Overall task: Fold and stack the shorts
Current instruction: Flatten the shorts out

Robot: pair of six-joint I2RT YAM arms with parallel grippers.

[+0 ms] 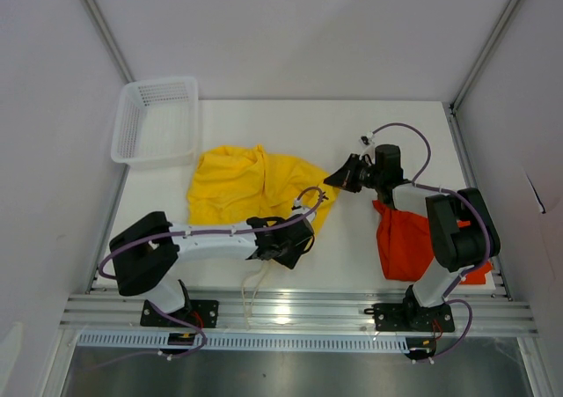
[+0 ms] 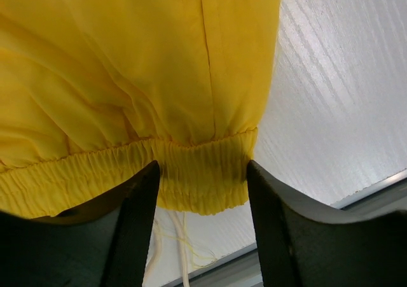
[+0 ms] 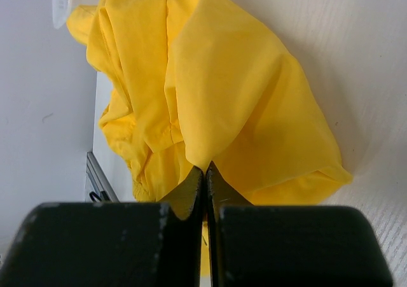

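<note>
The yellow shorts point(image 1: 246, 190) lie crumpled in the middle of the table. My right gripper point(image 1: 339, 179) is at their right edge, shut on a pinched fold of the yellow shorts point(image 3: 241, 96), with cloth showing between the closed jaws point(image 3: 205, 172). My left gripper point(image 1: 303, 225) is at the shorts' near right corner, open. In the left wrist view the elastic waistband point(image 2: 197, 172) sits between the spread fingers point(image 2: 137, 230), with a white drawstring point(image 2: 184, 249) trailing below. The orange-red shorts point(image 1: 403, 238) lie bunched at the right, partly under the right arm.
A white mesh basket point(image 1: 157, 120) stands at the back left corner, its edge also showing in the right wrist view point(image 3: 63, 0). The table's metal front rail point(image 1: 299, 309) runs just in front of the left gripper, and a drawstring point(image 1: 251, 296) hangs over it.
</note>
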